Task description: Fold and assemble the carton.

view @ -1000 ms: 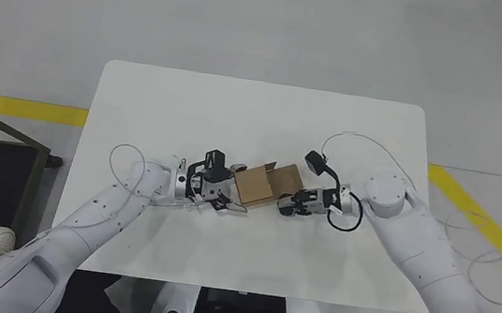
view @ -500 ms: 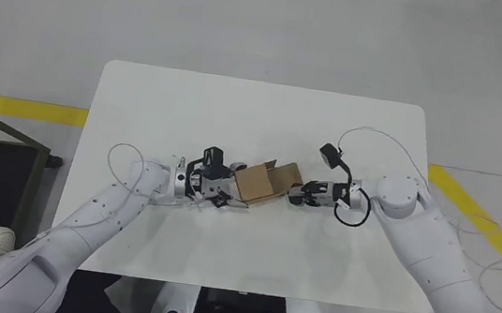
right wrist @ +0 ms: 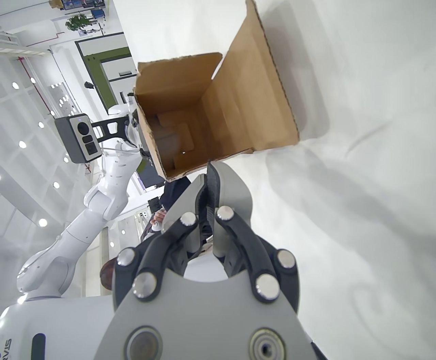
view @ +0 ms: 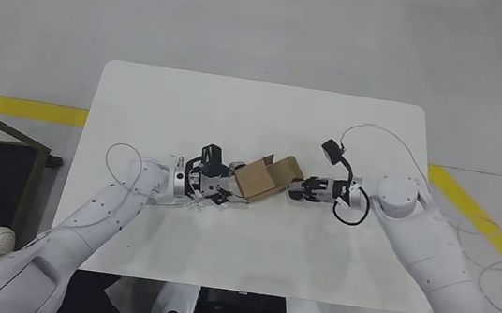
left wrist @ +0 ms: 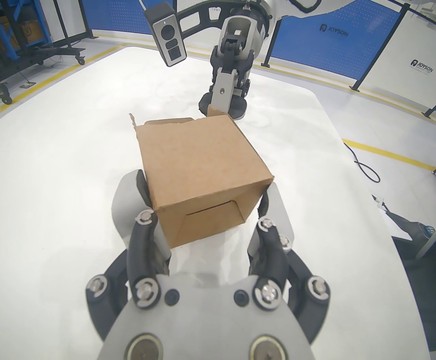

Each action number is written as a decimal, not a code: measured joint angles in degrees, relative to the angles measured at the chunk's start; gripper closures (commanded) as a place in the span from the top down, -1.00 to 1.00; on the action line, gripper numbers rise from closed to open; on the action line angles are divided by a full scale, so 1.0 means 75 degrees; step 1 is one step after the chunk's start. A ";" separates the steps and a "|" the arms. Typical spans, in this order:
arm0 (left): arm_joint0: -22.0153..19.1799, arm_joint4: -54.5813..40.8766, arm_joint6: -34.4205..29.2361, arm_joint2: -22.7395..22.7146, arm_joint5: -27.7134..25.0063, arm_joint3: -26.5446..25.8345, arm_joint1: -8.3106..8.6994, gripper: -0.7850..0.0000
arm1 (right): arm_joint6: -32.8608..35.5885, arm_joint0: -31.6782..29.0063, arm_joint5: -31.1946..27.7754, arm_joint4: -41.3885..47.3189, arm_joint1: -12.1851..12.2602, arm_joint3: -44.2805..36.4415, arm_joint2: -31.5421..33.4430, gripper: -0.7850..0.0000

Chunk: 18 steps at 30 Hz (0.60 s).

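A brown carton (view: 265, 177) lies on its side at the middle of the white table (view: 192, 102). In the left wrist view the carton (left wrist: 201, 163) has its folded end between my left gripper's (left wrist: 206, 203) fingers, which press on both side walls. The other end of the carton (right wrist: 211, 112) stands open with one long flap spread out. My right gripper (right wrist: 208, 172) is at that open end, its fingers together on the edge of a wall. From above, the left gripper (view: 224, 191) and the right gripper (view: 297, 190) sit at opposite ends of the carton.
A thin white cable (view: 124, 155) loops on the table beside the left arm. Another cable (view: 367, 133) arcs above the right arm's wrist camera (view: 331, 149). Bare tabletop lies behind and in front of the carton.
My right gripper has moved from in front of the carton up to its open end. The carton has turned slightly.
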 measured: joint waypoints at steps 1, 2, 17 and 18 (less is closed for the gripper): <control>0.0001 0.0000 -0.0003 -0.0008 0.0000 0.0000 0.0000 0.51 | 0.0021 0.0024 -0.0029 0.0017 -0.0015 0.0038 -0.0020 -1.00; 0.0000 0.0007 -0.0004 -0.0022 0.0004 0.0002 0.0001 0.56 | 0.0041 0.0061 -0.0060 0.0019 -0.0031 0.0094 -0.0042 -1.00; 0.0313 0.0169 0.0239 -0.0433 0.0029 -0.0152 0.0172 1.00 | -0.0073 0.0433 -0.0711 -0.0084 -0.0229 0.0586 -0.0232 -1.00; 0.0348 0.0178 0.0220 -0.0445 0.0029 -0.0169 0.0180 1.00 | 0.0011 0.0470 -0.0694 -0.0068 -0.0263 0.0641 -0.0307 -1.00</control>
